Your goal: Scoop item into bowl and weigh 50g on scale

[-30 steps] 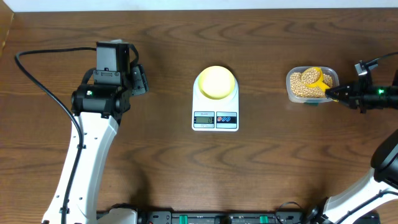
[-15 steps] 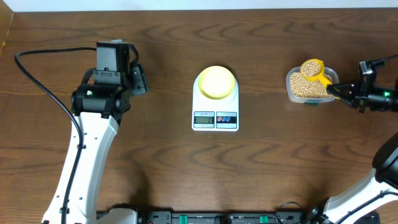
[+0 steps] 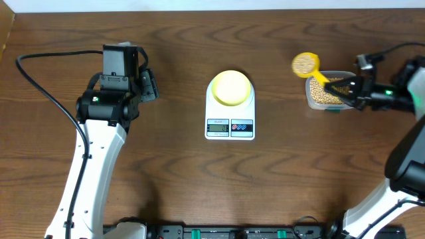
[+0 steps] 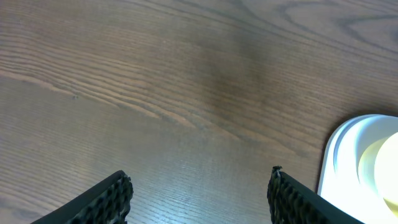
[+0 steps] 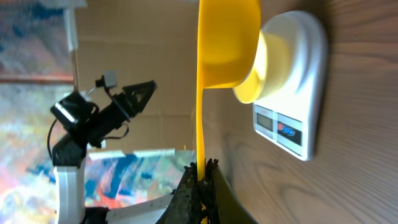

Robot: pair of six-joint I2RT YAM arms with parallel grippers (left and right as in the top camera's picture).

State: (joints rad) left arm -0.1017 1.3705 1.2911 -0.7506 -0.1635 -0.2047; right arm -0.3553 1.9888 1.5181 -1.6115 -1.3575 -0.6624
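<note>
The pale-yellow bowl (image 3: 231, 87) sits on the white scale (image 3: 230, 129) at the table's centre; both also show in the right wrist view, bowl (image 5: 268, 68) and scale (image 5: 298, 93). My right gripper (image 3: 350, 91) is shut on the handle of the bright yellow scoop (image 3: 305, 64), which holds tan beans and hovers left of the clear tub of beans (image 3: 329, 94), between tub and scale. The scoop's underside (image 5: 227, 43) fills the top of the right wrist view. My left gripper (image 4: 199, 193) is open and empty over bare wood, left of the scale (image 4: 348, 162).
A black cable (image 3: 46, 63) loops from the left arm at the table's left. The right arm's body (image 3: 408, 159) stands along the right edge. The table's far edge runs along the top of the overhead view.
My right gripper lifted the scoop out of the tub with beans in it and carried it left, toward the scale. The left arm has not moved.
</note>
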